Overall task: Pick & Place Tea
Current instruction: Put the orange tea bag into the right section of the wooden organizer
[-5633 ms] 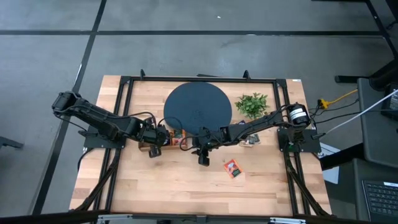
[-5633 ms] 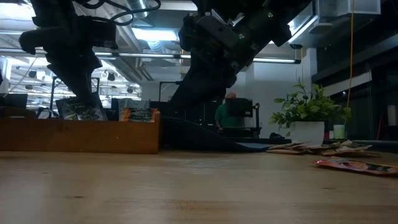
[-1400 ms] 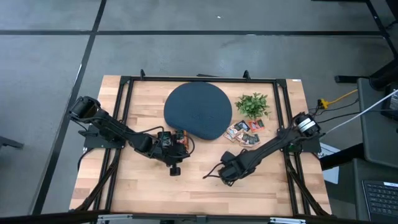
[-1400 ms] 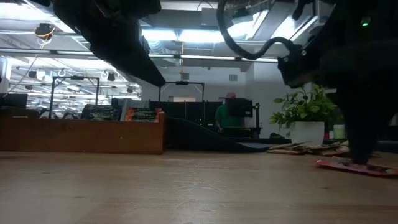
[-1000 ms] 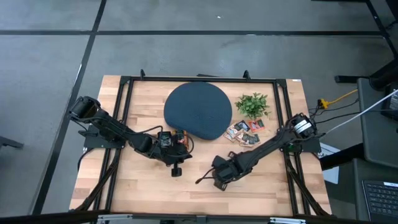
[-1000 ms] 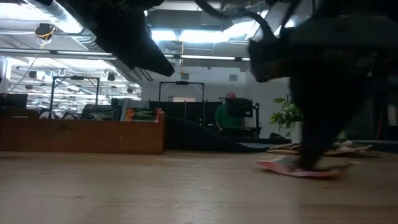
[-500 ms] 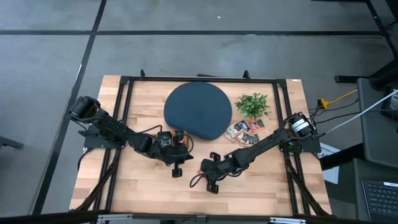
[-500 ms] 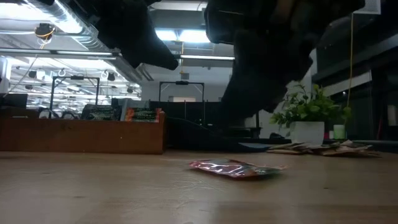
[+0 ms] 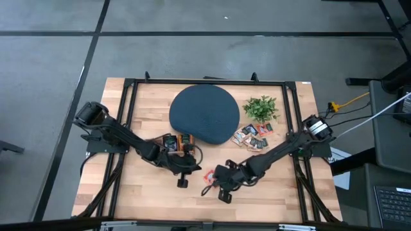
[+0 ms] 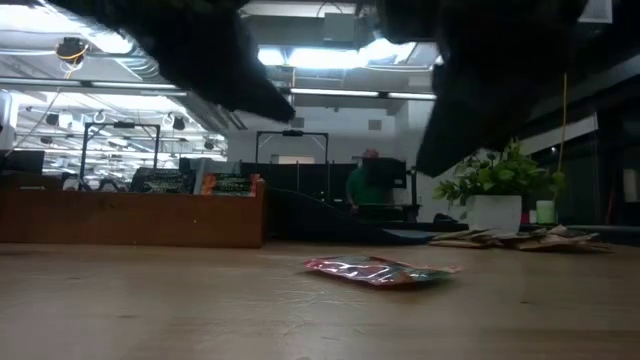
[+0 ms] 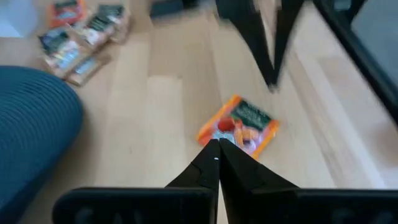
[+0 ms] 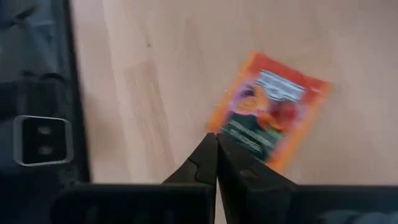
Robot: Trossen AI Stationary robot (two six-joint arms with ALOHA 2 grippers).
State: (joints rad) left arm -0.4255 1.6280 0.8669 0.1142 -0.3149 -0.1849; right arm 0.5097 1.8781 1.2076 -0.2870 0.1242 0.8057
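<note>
One orange-red tea sachet [image 9: 207, 174] lies flat on the wooden table, near its middle [image 10: 380, 270]. My left gripper [image 9: 194, 172] hovers shut just to its left; its fingertips [image 11: 217, 144] show at the sachet's [image 11: 239, 124] near edge. My right gripper [image 9: 217, 182] is shut too, raised just right of the sachet [image 12: 270, 109]. In the low view both arms are dark shapes well above the sachet, and neither touches it. A pile of more tea sachets [image 9: 252, 136] lies beside the plant.
A round dark disc [image 9: 204, 114] sits at the far middle, with a small green plant [image 9: 260, 108] to its right. A low wooden box [image 10: 130, 215] holding sachets stands behind my left arm. A black frame [image 9: 128, 128] borders the tabletop.
With its shut fingers down on the sachet, my right gripper slid it flat across the table toward the left edge. The gripper then rose clear and tipped. The sachet has lain still for the last half second.
</note>
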